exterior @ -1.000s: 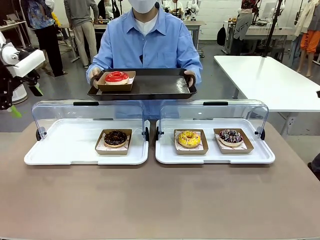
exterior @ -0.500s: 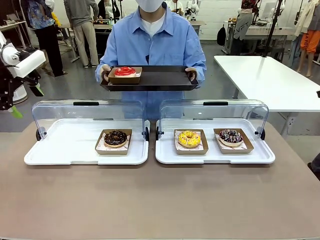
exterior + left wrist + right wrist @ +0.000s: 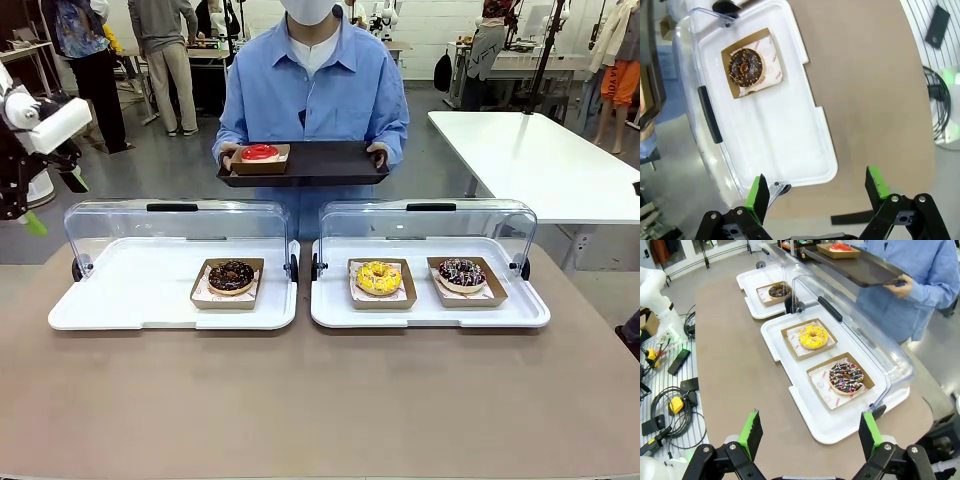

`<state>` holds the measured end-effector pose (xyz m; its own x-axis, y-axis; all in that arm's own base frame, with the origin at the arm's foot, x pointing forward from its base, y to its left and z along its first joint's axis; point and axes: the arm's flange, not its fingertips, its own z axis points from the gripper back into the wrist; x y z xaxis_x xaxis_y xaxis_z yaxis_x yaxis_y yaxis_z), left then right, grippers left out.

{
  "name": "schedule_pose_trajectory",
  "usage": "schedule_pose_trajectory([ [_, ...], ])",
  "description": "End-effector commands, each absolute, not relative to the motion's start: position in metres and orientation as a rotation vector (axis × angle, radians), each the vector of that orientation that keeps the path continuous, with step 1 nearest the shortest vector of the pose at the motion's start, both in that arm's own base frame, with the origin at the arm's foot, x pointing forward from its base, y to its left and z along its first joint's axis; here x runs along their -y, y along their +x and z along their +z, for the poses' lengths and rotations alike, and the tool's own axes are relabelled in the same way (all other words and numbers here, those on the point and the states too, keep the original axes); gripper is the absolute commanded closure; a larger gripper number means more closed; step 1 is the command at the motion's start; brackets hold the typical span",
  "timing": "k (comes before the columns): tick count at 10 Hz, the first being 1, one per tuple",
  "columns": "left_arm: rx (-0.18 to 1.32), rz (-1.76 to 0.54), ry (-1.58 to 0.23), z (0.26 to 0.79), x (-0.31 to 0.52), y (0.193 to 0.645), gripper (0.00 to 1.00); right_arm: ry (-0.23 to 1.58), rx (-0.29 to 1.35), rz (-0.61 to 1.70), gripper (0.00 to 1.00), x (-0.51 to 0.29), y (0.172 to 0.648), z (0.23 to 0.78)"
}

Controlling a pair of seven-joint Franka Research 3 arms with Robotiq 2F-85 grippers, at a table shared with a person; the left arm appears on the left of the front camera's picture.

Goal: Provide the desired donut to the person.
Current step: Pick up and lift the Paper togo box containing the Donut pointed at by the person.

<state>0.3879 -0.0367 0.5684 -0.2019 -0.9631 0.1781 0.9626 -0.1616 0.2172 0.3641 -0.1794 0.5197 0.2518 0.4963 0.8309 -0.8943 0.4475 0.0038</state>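
The person [image 3: 312,85], in a light blue shirt, stands at the far side holding a black serving tray [image 3: 320,163] with both hands. A red-glazed donut [image 3: 259,152] in a cardboard tray rests on its left part. On the table lie a chocolate donut [image 3: 231,275], a yellow donut [image 3: 378,277] and a dark sprinkled donut [image 3: 461,272], each in its own cardboard tray. My left gripper [image 3: 817,192] hangs open above the left display tray's near end, far from the chocolate donut [image 3: 745,67]. My right gripper [image 3: 810,435] is open above the table, short of the sprinkled donut [image 3: 846,377] and yellow donut [image 3: 813,336].
Two white display trays [image 3: 130,300] [image 3: 520,310] with raised clear lids [image 3: 175,225] stand side by side mid-table. My left arm [image 3: 45,125] sits high at the left edge. The near half of the brown table [image 3: 320,410] is bare. Cables and tools [image 3: 665,405] lie off the table's side.
The person has stepped back and moved the black tray with the red donut farther from the table. Neither arm has moved.
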Motion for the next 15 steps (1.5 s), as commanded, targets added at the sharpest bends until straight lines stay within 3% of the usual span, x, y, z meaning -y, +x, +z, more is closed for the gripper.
schedule_pose_trajectory([
  [1, 0.550, -1.553, -0.241, 0.558, -0.014, 0.405, 0.00, 0.553, 0.890, 1.015, 0.00, 0.179, 0.365, 0.520],
  [4, 0.866, -1.345, -0.665, 0.525, -0.081, 0.421, 0.00, 0.553, 0.890, 1.015, 0.00, 0.179, 0.365, 0.520],
  [5, 0.955, -1.358, -0.732, 0.513, -0.095, 0.419, 0.00, 0.553, 0.890, 1.015, 0.00, 0.179, 0.365, 0.520],
  [8, 1.095, -1.342, -0.739, 0.478, -0.129, 0.410, 0.00, 0.553, 0.890, 1.015, 0.00, 0.179, 0.365, 0.520],
  [15, 1.122, -1.269, -0.836, 0.447, -0.158, 0.408, 0.00, 0.553, 0.890, 1.015, 0.00, 0.179, 0.365, 0.520],
])
